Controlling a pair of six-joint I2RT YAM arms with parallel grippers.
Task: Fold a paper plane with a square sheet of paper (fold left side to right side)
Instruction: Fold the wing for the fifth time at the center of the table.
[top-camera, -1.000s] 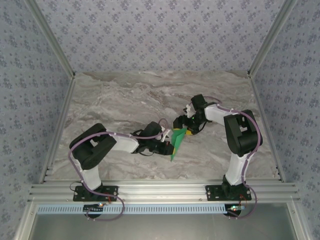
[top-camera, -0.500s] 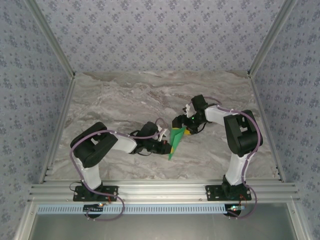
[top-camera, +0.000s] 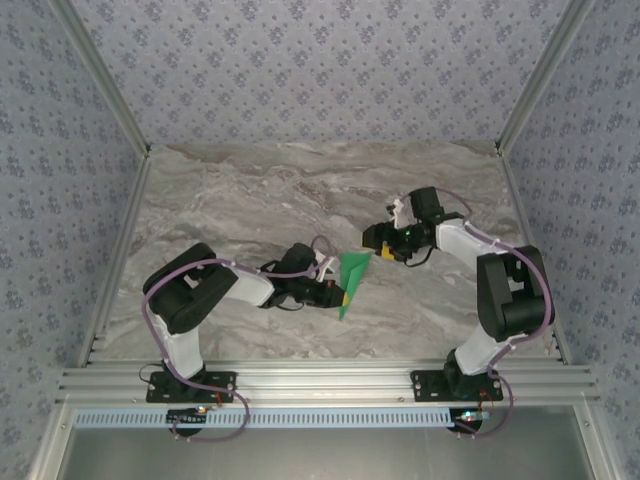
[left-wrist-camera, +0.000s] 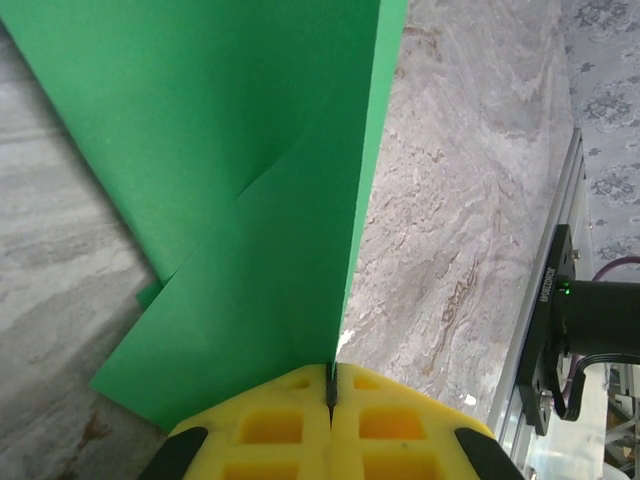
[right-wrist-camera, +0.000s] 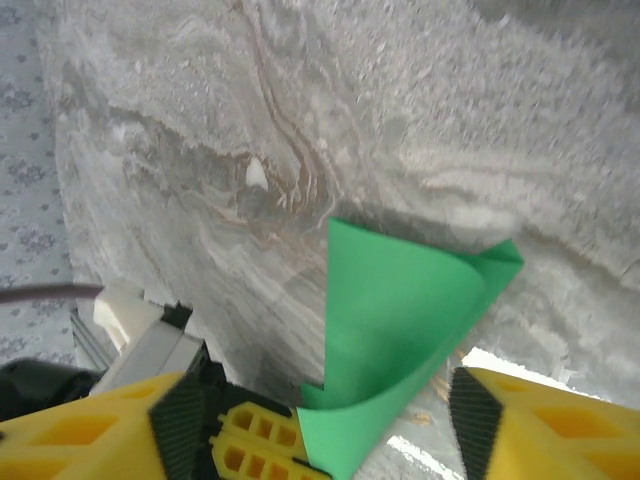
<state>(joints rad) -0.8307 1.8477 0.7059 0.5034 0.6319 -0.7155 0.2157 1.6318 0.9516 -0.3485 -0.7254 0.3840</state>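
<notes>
Half-folded, the thin bright green paper sits pinched in the left end effector; the spread right end effector should likely grasp its flap next

The square sheet of paper is matt and smooth. The surface looks like veined grey stone, faintly glossy.

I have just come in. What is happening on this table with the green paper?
Two robot arms are folding a green sheet of paper into a plane. The left hand is shut on the creased sheet and holds it standing up rather than flat on the marble table. The right hand is open near the sheet's far end, not gripping it.
</notes>
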